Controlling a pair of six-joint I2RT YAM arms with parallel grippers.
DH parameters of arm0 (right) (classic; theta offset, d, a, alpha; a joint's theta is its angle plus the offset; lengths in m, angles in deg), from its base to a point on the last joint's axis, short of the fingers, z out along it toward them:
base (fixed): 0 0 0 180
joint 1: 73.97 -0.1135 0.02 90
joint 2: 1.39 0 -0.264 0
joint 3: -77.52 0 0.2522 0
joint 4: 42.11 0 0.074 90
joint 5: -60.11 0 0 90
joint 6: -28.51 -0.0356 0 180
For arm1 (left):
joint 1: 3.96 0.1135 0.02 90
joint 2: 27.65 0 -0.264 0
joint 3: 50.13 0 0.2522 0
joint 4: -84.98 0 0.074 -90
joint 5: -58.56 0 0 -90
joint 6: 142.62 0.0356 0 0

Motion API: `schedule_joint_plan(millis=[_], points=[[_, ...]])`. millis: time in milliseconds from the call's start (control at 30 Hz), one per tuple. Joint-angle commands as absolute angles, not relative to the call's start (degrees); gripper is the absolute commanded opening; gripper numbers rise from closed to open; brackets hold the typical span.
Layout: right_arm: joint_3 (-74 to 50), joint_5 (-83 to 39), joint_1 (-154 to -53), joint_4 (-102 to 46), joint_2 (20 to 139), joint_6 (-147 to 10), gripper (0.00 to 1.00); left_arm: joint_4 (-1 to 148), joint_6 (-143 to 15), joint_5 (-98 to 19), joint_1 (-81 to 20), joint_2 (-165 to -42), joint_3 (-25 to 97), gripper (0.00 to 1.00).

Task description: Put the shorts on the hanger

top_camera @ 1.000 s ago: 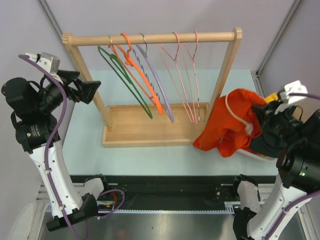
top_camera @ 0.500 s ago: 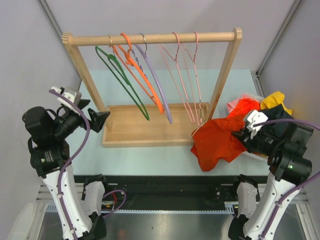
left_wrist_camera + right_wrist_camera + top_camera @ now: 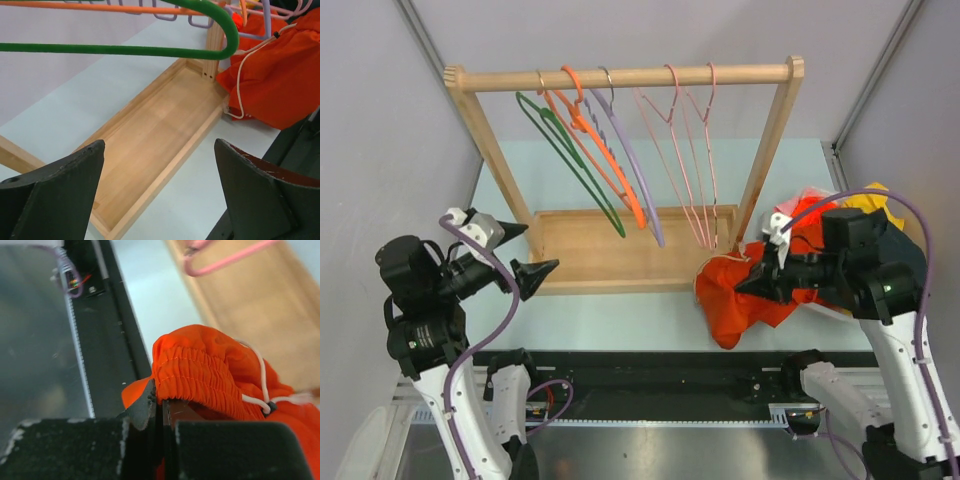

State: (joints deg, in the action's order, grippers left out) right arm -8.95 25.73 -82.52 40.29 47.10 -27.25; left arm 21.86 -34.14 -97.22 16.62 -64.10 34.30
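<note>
Orange-red shorts (image 3: 725, 305) hang bunched over the table (image 3: 620, 310) by the rack's right post, with the right gripper (image 3: 745, 287) pinched on them. Pink hanger (image 3: 713, 160) hangs up-left of them on the rail (image 3: 620, 77). Right arm is much nearer, and the wooden upright (image 3: 768, 150) is in the way. Left gripper (image 3: 528, 248) is spread and empty.

Left wrist: shorts (image 3: 280, 85) sit far right, past the tray (image 3: 155, 145). Green hanger (image 3: 150, 49) crosses overhead.

Right wrist: jaws are closed on the waistband (image 3: 195, 375), drawstring (image 3: 262, 375) beside it, pink hanger (image 3: 225, 260) above.

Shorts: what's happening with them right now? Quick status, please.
left gripper open, empty. right gripper shut on waistband of the shorts. They hang in the air beside the rack post; hanger bare on the rail.
</note>
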Motion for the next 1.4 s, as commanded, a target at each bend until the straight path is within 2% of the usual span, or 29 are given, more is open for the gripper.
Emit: schedule_joint_plan(millis=[0, 67, 200, 333, 600, 933, 1000, 1033, 1300, 1367], points=[[-5.33, 12.06, -100.18, 32.40, 45.99, -39.05, 0.00, 8.31, -17.57, -101.84, 16.44, -66.15, 36.58, 0.94], [-3.49, 9.85, -100.95, 28.97, 45.63, -40.74, 0.00, 8.03, -15.10, -101.76, 16.44, -65.01, 35.88, 0.94], [-0.06, 4.05, -108.65, 25.54, 46.76, -41.27, 0.00, 3.75, -8.26, -101.49, 16.35, -63.16, 33.24, 0.94], [0.22, 2.37, -116.12, 27.01, 47.91, -36.19, 0.00, -11.27, 13.69, -100.09, 16.35, -64.92, 32.62, 0.93], [-0.31, -5.71, -138.54, 39.14, 43.96, -16.59, 0.00, -12.54, 20.24, -98.86, 13.10, -60.79, 27.97, 0.93], [-2.42, -21.17, -168.69, 40.12, 50.55, -3.04, 0.00, -11.40, 25.52, -91.12, -1.84, -62.27, 17.77, 0.91], [-2.77, -22.15, -171.60, 40.73, 51.68, -2.78, 0.00, -9.56, 24.81, -90.33, -3.42, -64.73, 16.11, 0.90], [-2.95, -22.67, -173.61, 41.52, 51.78, -2.60, 0.00, -8.68, 24.29, -89.89, -8.21, -66.66, 15.40, 0.89], [-6.10, -24.71, -183.03, 42.40, 53.53, -4.97, 0.00, 27.59, -3.19, -73.48, -38.65, -70.45, 7.41, 0.86], [-7.86, -22.68, -182.86, 43.54, 54.68, -5.94, 0.00, 35.48, -4.36, -72.49, -44.72, -73.68, 7.22, 0.85]])
